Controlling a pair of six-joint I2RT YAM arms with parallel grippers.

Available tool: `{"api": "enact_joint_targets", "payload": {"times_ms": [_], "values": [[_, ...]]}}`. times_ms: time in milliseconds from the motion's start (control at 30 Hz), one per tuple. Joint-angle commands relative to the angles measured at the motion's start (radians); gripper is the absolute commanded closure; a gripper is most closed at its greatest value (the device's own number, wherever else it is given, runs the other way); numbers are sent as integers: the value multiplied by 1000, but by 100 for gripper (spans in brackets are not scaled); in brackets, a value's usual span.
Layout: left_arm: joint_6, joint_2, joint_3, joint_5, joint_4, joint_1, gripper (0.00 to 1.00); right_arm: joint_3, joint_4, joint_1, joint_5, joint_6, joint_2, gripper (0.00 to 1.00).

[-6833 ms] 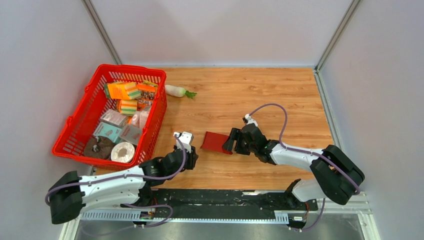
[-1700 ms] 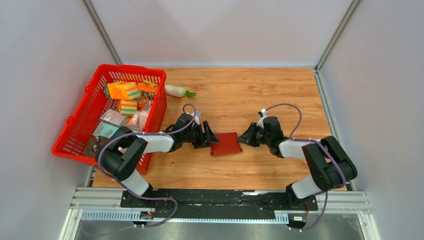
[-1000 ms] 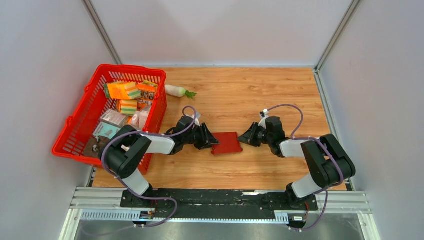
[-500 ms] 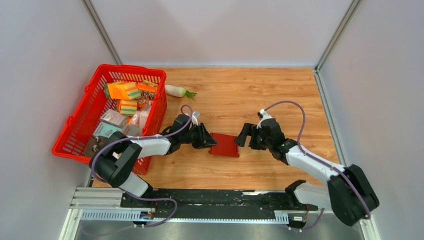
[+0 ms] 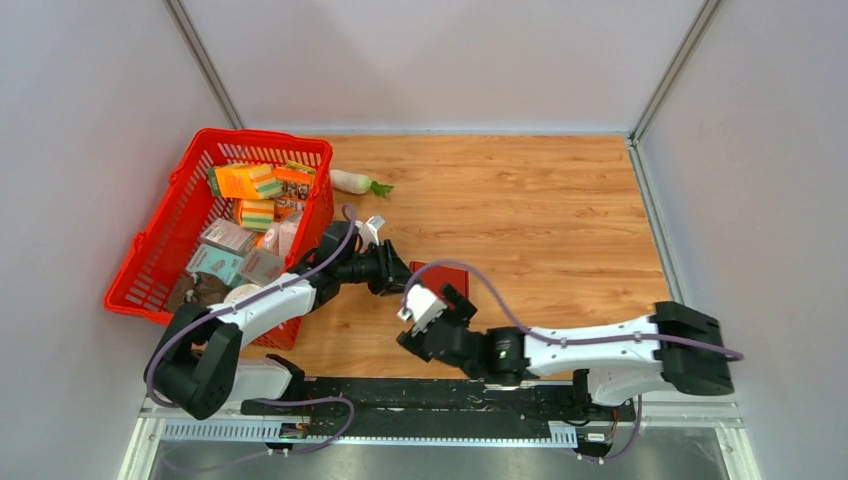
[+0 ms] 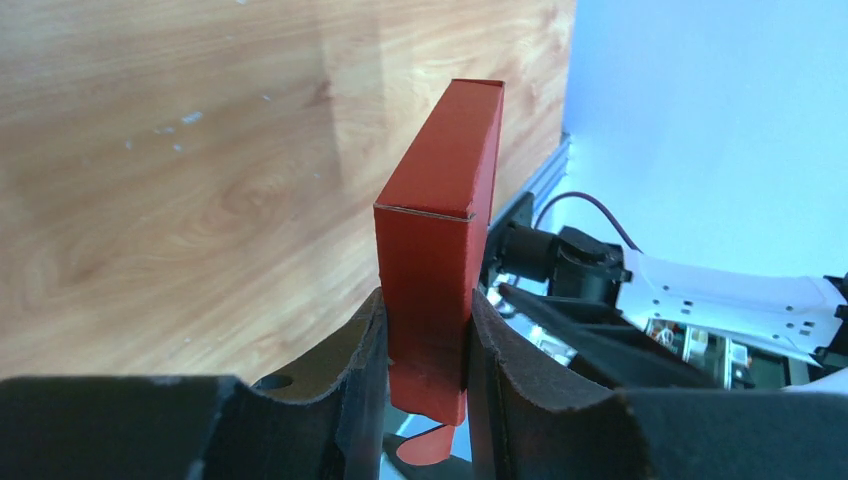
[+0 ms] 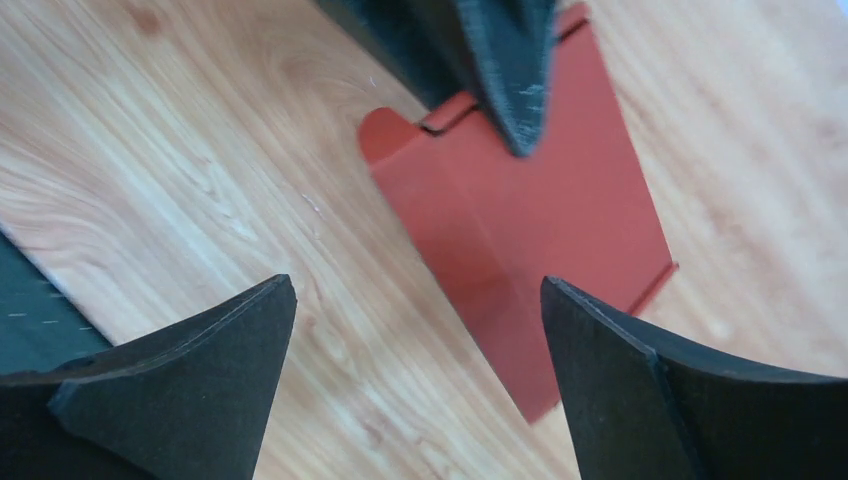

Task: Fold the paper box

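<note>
The paper box (image 5: 443,277) sits a little toward 6 o'clock from the middle of the wooden table (image 5: 540,200), a dark red, flat, closed-up piece of cardboard. The left end effector (image 5: 397,275) reaches it from its 9 o'clock side and is clamped on it. In the left wrist view the box (image 6: 437,210) stands up thin-edge-on out of the end effector (image 6: 428,312), the jaws pressed against its two broad faces and a small rounded tab poking out below the grip. The right arm lies low along the near edge of the table, bringing the right end effector (image 5: 432,315) to the box's 6 o'clock side, just beside it. Its jaws are wide apart and hold nothing. In the right wrist view they (image 7: 417,287) frame the box (image 7: 545,215) without touching it, and one dark jaw of the left end effector (image 7: 500,50) comes down over the box's top corner beside a rounded flap. A crease runs along the length of the panel. Whether the box's free end rests on the table or hangs just above it cannot be told. Off at 10 o'clock stands a red mesh basket (image 5: 150,262) full of packets, and a white radish (image 5: 354,181) lies just beside its far corner, at about 11 o'clock from the box.
</note>
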Motion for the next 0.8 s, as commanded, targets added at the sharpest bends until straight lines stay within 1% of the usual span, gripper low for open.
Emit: {"api": "enact_joint_targets", "payload": {"times_ms": [0,33,67,100,133,167,233,367,433,467,500,567,600,700,733,767], "values": [[-21,-71,-10,102,-31,14,74,81,137,97,433,-246,176,2],[-27,-91,-20,115,-34,19,74,85,196,104,485,-270,219,3],[-33,-101,-28,116,-35,21,74,88,234,116,581,-330,285,4],[-38,-111,-34,118,-35,22,74,85,282,120,625,-362,318,5],[-44,-129,-50,119,-36,24,74,85,368,125,659,-392,339,6],[-45,-137,-54,119,-38,25,74,84,407,133,708,-421,370,7],[-45,-149,-70,133,-42,27,74,62,502,137,722,-479,378,8],[-48,-158,-91,152,-41,33,74,24,576,139,739,-501,369,13],[-58,-158,-103,162,-28,33,74,10,617,139,733,-521,358,21],[-58,-158,-106,164,-25,33,74,-11,640,139,728,-531,353,26],[-58,-157,-108,164,-22,33,74,-20,666,137,722,-545,338,35],[-52,-151,-111,165,-24,34,72,-36,686,137,701,-548,323,41],[-50,-149,-113,167,-22,34,72,-39,685,137,685,-548,317,46],[-55,-149,-117,161,-16,34,68,-56,683,134,653,-533,287,56],[-56,-160,-117,155,-16,34,66,-59,664,133,648,-524,272,58],[-55,-169,-117,146,-19,33,64,-60,636,125,629,-478,263,60]]}}
